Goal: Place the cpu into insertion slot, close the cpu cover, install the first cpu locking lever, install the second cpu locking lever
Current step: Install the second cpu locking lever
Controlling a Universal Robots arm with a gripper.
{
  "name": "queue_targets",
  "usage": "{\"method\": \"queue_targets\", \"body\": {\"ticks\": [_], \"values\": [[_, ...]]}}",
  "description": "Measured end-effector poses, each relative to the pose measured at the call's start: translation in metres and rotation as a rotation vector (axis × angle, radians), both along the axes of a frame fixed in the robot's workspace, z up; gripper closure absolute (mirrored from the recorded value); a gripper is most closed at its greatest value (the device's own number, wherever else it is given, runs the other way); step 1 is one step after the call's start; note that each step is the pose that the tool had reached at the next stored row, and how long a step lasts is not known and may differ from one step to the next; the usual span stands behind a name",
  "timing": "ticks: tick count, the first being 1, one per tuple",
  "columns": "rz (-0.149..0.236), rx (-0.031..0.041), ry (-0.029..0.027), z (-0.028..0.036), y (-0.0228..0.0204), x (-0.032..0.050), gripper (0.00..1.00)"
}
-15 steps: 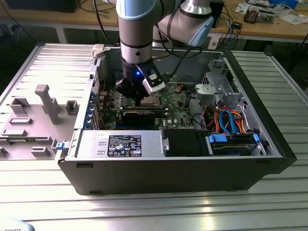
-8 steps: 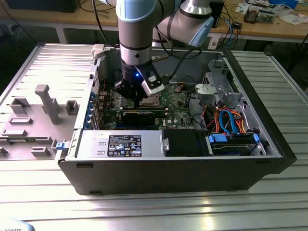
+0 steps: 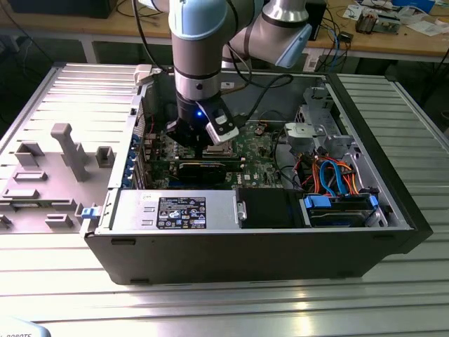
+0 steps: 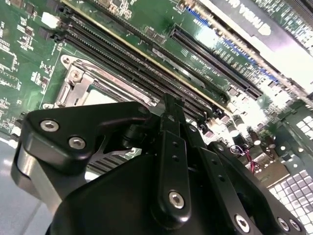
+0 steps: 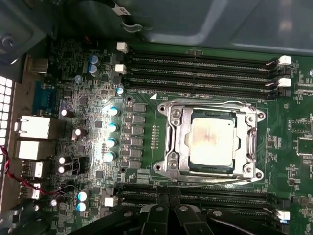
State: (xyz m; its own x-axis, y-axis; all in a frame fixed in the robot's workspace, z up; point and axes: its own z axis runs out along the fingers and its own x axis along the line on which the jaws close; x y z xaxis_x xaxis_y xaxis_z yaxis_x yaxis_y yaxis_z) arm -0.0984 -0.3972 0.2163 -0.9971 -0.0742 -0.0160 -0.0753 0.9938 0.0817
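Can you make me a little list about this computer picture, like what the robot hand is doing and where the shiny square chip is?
place: open computer case on a metal table
gripper: low over the green board, nothing seen in it
cpu: lying in the insertion slot
cpu cover: down flat around the chip
memory slots: long, black, empty, on both sides of the socket

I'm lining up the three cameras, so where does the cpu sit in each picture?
Exterior view: just right of the gripper fingers, low over the green board.
First wrist view: the cpu lies framed by the cpu cover.
Second wrist view: a pale patch inside the silver frame, likely the cpu.
Shared landmark: the long black memory slots.
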Motion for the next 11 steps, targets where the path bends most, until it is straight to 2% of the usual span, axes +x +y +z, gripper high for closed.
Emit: {"method": "queue_targets", "body": {"ticks": [3, 5, 11], "values": [[0.002, 0.0148, 0.0000, -0.0045, 0.0000, -0.0022, 0.89], [0.002, 0.0214, 0.0001, -0.0079, 0.0000, -0.0026, 0.89], [0.002, 0.0236, 0.0001, -0.0103, 0.0000, -0.0027, 0.89]]}}
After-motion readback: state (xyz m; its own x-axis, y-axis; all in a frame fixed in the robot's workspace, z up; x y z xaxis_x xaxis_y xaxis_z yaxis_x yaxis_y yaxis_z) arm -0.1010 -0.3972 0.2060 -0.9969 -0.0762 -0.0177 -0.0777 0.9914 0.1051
